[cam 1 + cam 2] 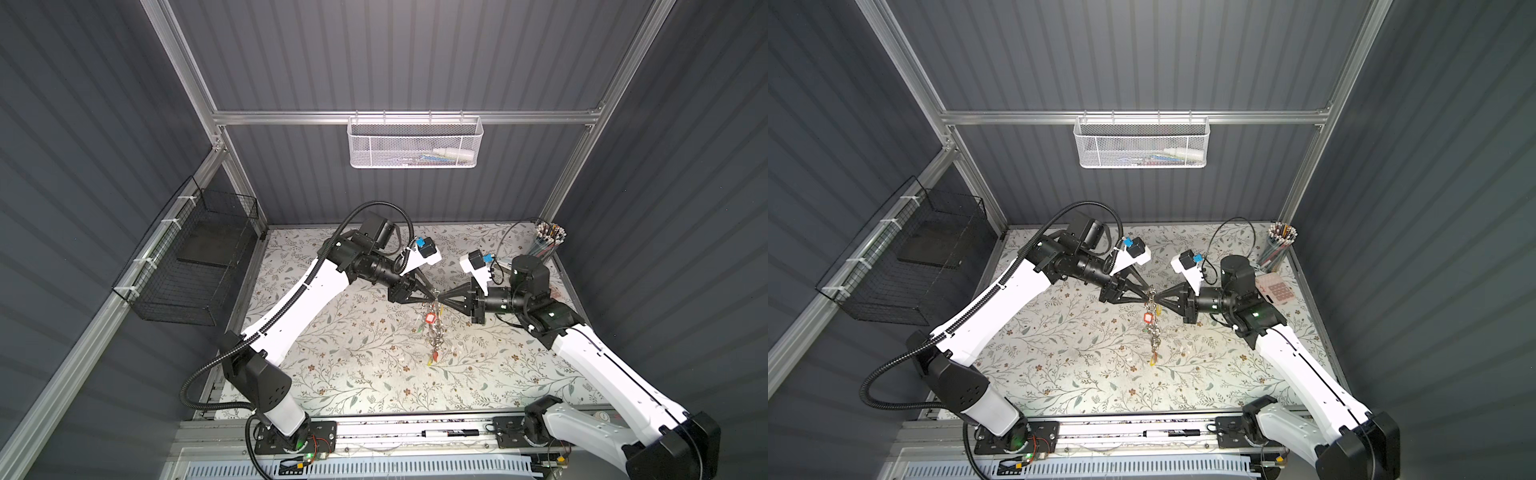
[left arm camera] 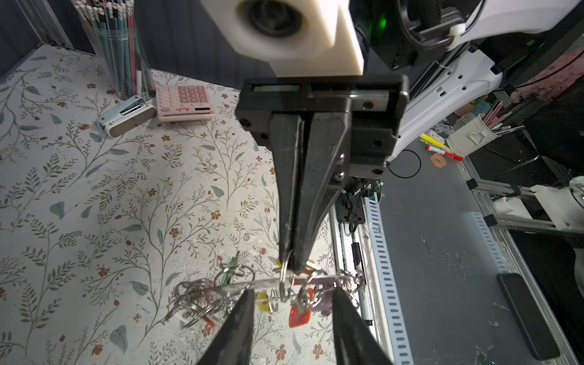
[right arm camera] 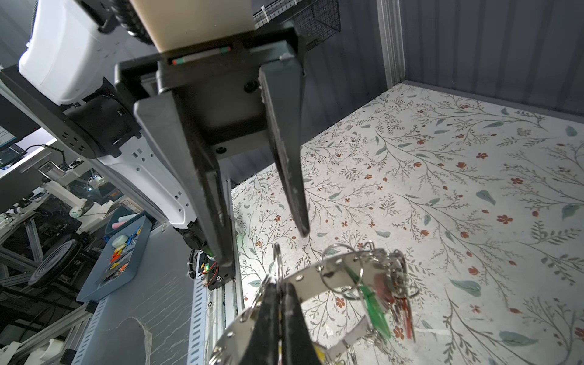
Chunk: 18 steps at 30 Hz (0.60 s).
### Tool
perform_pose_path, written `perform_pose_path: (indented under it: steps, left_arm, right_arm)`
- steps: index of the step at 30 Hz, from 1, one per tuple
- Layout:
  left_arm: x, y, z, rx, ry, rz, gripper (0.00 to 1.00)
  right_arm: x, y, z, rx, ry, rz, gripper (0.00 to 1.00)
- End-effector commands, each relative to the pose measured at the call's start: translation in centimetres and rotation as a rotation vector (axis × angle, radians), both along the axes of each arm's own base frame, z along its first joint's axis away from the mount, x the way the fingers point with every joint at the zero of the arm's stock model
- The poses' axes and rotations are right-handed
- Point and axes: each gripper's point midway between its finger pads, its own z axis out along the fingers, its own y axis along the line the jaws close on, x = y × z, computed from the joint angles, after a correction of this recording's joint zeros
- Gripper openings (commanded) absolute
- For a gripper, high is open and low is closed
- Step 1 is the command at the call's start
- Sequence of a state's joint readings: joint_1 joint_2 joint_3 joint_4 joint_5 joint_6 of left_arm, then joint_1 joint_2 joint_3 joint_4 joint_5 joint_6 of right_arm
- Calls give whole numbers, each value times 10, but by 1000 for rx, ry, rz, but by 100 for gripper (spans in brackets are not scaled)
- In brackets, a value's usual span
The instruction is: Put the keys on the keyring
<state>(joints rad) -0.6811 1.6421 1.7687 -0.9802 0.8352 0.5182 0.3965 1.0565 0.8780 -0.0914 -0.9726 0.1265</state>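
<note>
The keyring is a flat, shiny metal hoop.

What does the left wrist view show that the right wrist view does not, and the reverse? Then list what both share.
Only the left wrist view: the pencil cup, the pink calculator, a dark phone, and the right gripper seen from the front, jaws shut on a split ring.
Only the right wrist view: the left gripper from the front, jaws open, a black wire basket and a blue tray.
Both: the keyring, the keys with coloured tags hanging from it, and the floral table.
</note>
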Motion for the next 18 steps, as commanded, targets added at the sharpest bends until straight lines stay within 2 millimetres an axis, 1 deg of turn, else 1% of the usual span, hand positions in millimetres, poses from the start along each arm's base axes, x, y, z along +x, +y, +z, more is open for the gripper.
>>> perform_pose_path:
  steps: [1,6,9,12,15,18]
  left_arm:
    - [-8,1,4,19,1,-32,37]
    - [-7,-4,3,28,1,-35,27]
    - [-7,-7,0,41,1,-37,24]
    - [-7,-9,1,38,-1,-42,18]
    - [-8,-10,1,39,-3,-45,16]
    - [-9,-10,1,42,-6,-45,11]
  right_arm:
    - [-5,4,21,32,-71,41,0]
    - [-4,4,20,32,-66,40,0]
    - [-5,4,20,33,-67,41,0]
    - [-5,4,20,33,-66,42,0]
    - [-5,4,20,32,-63,42,0]
    - [-5,4,19,31,-62,43,0]
